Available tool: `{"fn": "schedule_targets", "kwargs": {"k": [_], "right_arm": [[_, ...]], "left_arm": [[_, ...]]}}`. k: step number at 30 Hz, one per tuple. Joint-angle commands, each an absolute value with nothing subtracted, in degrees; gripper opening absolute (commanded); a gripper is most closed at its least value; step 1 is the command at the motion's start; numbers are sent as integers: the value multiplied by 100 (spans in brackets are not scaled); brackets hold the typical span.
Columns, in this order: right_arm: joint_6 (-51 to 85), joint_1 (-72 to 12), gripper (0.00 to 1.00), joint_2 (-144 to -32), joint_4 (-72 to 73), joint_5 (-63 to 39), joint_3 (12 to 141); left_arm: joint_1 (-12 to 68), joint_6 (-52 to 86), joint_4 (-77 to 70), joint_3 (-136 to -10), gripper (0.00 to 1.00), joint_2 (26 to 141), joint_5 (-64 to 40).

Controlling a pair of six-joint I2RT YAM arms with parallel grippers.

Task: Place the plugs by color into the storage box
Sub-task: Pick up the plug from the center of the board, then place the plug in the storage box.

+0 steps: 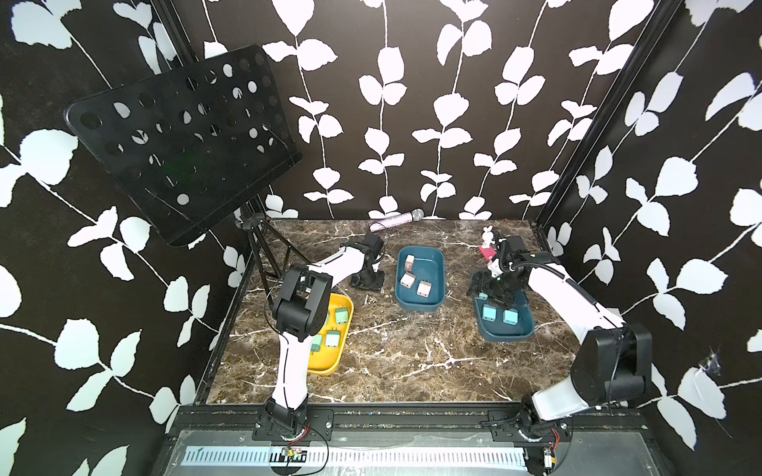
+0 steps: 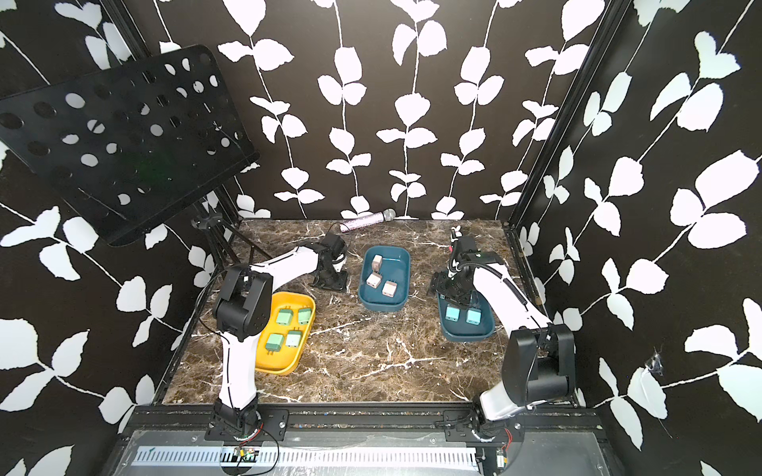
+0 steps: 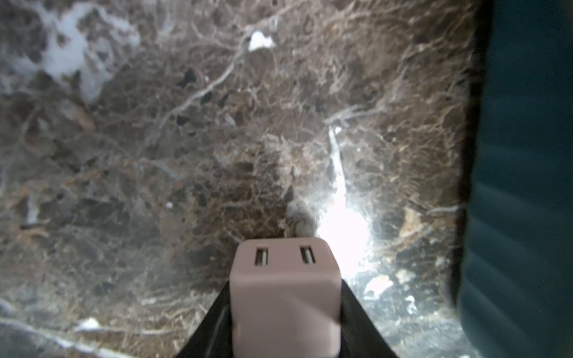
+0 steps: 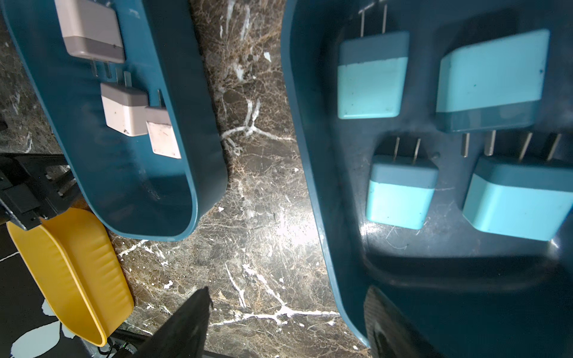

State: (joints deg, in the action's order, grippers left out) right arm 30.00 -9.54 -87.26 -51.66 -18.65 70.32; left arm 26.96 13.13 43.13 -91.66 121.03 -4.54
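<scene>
My left gripper [image 3: 286, 280] is shut on a pink-beige plug [image 3: 283, 310], low over the marble beside the middle teal tray's wall [image 3: 527, 155]. In both top views the left gripper [image 1: 368, 284] [image 2: 330, 282] hides that plug. Three pink-beige plugs [image 1: 424, 288] lie in the middle teal tray [image 1: 431, 263]. Several mint green plugs [image 2: 284, 317] lie in the yellow tray [image 2: 280, 369]. Several light blue plugs [image 4: 400, 198] lie in the right teal tray [image 1: 511, 334]. My right gripper [image 4: 288, 322] [image 1: 490, 294] hangs open over that tray's left rim, with nothing between its fingers.
A black perforated music stand [image 1: 177, 136] leans over the back left corner, its legs [image 1: 268, 255] on the table. A microphone [image 1: 398, 220] lies by the back wall. A red block with a white rabbit figure [image 1: 487, 243] stands behind the right arm.
</scene>
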Motion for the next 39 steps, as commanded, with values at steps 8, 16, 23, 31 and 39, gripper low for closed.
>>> {"fn": "schedule_targets", "kwargs": {"k": [8,16,23,31,39], "right_arm": [[3082,-959,77,-8547,-5065,-1839,6853],[2915,-953,77,-8578,-5174,-1762,6975],[2839,-940,77,-8496,-5269,-1734,6981],[2787,-931,77,-8386,-5417,-1749,6931],[2760,-921,77,-8411,-5473,-1780,6917]], "left_arm": [[2740,2052,4551,-10086,42,11799,-772],[3216,2413,4825,-11903,43,12530,-804],[3731,2677,5003,-13360,44,13532,-813],[3975,2738,4520,-12934,44,13799,-740],[4209,2563,4408,-12504,48,14000,-409]]}}
